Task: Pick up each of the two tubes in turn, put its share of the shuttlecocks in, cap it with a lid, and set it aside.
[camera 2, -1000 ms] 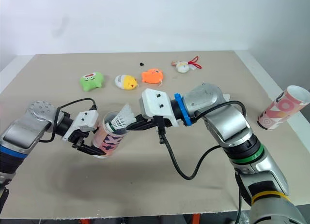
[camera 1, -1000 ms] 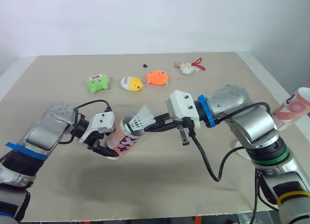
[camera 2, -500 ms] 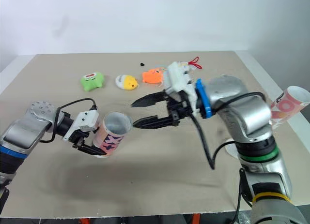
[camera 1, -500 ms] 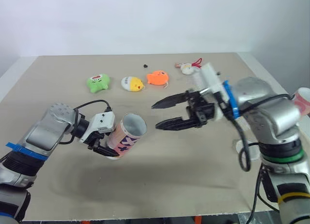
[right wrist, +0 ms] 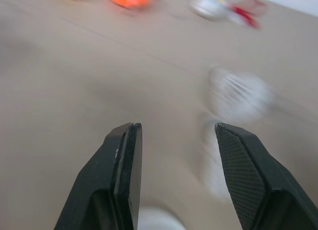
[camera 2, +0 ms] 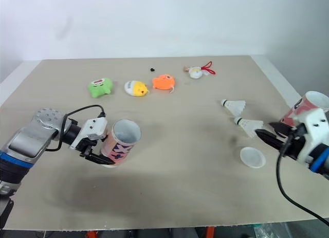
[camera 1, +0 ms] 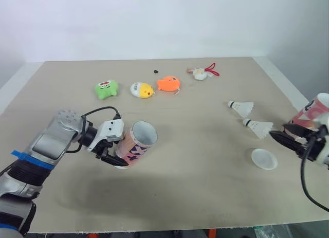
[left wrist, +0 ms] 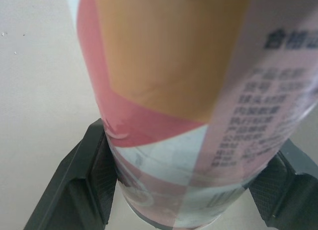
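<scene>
My left gripper (camera 1: 114,157) is shut on a pink patterned tube (camera 1: 134,145), held tilted with its open mouth facing up and to the right. In the left wrist view both black fingers (left wrist: 84,185) press against the tube (left wrist: 189,91). At the far right my right gripper (camera 1: 277,131) hangs open and empty, close to two white shuttlecocks (camera 1: 240,107) (camera 1: 258,127) lying on the table. A white lid (camera 1: 264,159) lies just in front of them. A second pink tube (camera 1: 311,113) stands at the right edge. The right wrist view shows the open gripper (right wrist: 174,135) above the blurred shuttlecocks (right wrist: 238,96).
Along the far side of the table lie a green toy (camera 1: 105,88), a yellow toy (camera 1: 141,89), an orange fish toy (camera 1: 167,83), a small black bit (camera 1: 155,71) and a white charm with a red cord (camera 1: 202,73). The table's right edge runs near the second tube.
One second ago my right gripper held a shuttlecock at the tube's mouth. It let go, opened and swung far right. That shuttlecock is out of sight; the left arm kept still.
</scene>
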You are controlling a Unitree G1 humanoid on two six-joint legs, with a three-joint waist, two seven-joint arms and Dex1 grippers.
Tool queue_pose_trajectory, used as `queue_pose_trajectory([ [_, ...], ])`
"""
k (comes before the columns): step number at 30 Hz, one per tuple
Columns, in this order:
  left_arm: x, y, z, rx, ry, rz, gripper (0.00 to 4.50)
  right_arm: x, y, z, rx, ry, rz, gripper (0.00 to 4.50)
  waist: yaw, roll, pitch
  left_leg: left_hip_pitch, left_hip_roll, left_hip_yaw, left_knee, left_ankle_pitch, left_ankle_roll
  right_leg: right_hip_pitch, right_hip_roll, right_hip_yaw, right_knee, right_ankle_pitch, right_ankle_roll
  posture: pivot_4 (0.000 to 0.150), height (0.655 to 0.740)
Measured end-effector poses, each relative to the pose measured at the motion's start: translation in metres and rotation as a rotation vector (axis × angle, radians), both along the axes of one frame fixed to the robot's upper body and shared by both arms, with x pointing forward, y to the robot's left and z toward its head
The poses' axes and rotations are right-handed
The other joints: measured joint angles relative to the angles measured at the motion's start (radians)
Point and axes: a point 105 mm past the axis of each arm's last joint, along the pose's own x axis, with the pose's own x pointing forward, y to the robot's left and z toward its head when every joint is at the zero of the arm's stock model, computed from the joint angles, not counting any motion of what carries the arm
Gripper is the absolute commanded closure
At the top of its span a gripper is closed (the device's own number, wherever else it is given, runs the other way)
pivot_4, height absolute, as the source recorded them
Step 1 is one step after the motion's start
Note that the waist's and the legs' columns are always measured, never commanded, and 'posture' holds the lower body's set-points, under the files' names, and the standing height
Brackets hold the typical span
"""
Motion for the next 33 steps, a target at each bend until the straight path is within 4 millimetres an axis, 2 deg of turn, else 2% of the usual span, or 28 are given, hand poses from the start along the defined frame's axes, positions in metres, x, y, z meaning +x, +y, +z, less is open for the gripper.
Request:
queue_pose_trajectory([
  [3, 0.0, -0.001, -0.001, -0.005, 0.001, -0.003, 1.32, -0.003, -0.023, -0.016, 0.018, 0.034, -0.075, 1.93, -0.005, -0.001, 0.0, 0.001, -0.003, 0.001, 0.0, 0.001, 0.0, 0.001, -0.003, 0.003, 0.0, 0.001, 0.002, 0.15, 0.74],
  [5, 0.0, 0.0, -0.001, -0.004, 0.001, -0.002, 1.32, 0.002, -0.025, -0.023, 0.035, 0.048, -0.081, 1.93, -0.011, -0.001, 0.0, 0.001, -0.005, 0.001, 0.0, 0.001, 0.0, 0.001, -0.005, 0.003, -0.001, 0.001, 0.003, 0.15, 0.74],
  [10, 0.0, -0.002, 0.0, -0.005, 0.001, -0.011, 1.32, 0.024, -0.016, -0.035, 0.037, 0.073, -0.04, 1.93, -0.019, 0.0, 0.0, 0.0, -0.01, 0.001, 0.0, 0.001, 0.001, 0.002, -0.01, 0.003, -0.001, -0.002, 0.008, 0.15, 0.74],
  [19, -0.003, -0.002, 0.0, -0.012, 0.0, -0.01, 1.32, 0.044, -0.006, -0.052, 0.051, 0.113, -0.01, 1.93, -0.018, -0.001, 0.0, -0.002, -0.012, 0.0, -0.001, 0.0, 0.001, 0.002, -0.012, 0.003, -0.001, -0.004, 0.011, 0.15, 0.74],
  [24, -0.004, -0.002, 0.0, -0.011, -0.007, -0.004, 1.32, 0.063, 0.002, -0.06, 0.073, 0.118, -0.006, 1.93, -0.02, -0.001, 0.0, -0.002, -0.012, 0.0, -0.001, 0.0, 0.001, 0.002, -0.012, 0.003, -0.001, -0.004, 0.011, 0.15, 0.74],
  [27, -0.004, -0.002, 0.0, -0.011, -0.011, -0.004, 1.32, 0.073, 0.003, -0.06, 0.073, 0.109, -0.016, 2.71, -0.02, -0.001, 0.0, -0.002, -0.012, 0.0, -0.001, 0.0, 0.001, 0.002, -0.012, 0.003, -0.001, -0.004, 0.011, 0.15, 0.74],
  [28, -0.005, -0.002, 0.0, -0.011, -0.009, -0.002, 1.32, 0.077, 0.003, -0.059, 0.071, 0.105, -0.02, 3.39, -0.02, -0.001, 0.0, -0.002, -0.012, 0.0, -0.001, 0.0, 0.001, 0.002, -0.012, 0.003, -0.001, -0.004, 0.011, 0.15, 0.74],
  [30, -0.005, -0.003, 0.0, -0.011, -0.008, -0.001, 1.32, 0.078, 0.002, -0.06, 0.067, 0.105, -0.023, 3.97, -0.019, -0.001, 0.0, -0.002, -0.012, -0.001, -0.002, 0.0, 0.001, 0.002, -0.012, 0.003, -0.001, -0.003, 0.013, 0.15, 0.74],
  [31, -0.006, -0.002, 0.0, -0.011, -0.006, 0.001, 1.32, 0.077, 0.001, -0.061, 0.066, 0.107, -0.023, 4.47, -0.019, -0.001, 0.0, -0.002, -0.012, -0.001, -0.002, 0.0, 0.001, 0.002, -0.012, 0.003, -0.001, -0.003, 0.014, 0.15, 0.74],
  [33, -0.006, -0.002, 0.0, -0.011, -0.005, 0.004, 1.32, 0.077, 0.002, -0.062, 0.066, 0.107, -0.016, 4.47, -0.02, -0.001, 0.0, -0.002, -0.012, 0.0, -0.002, 0.0, 0.002, 0.002, -0.012, 0.003, -0.001, -0.003, 0.014, 0.15, 0.74],
])
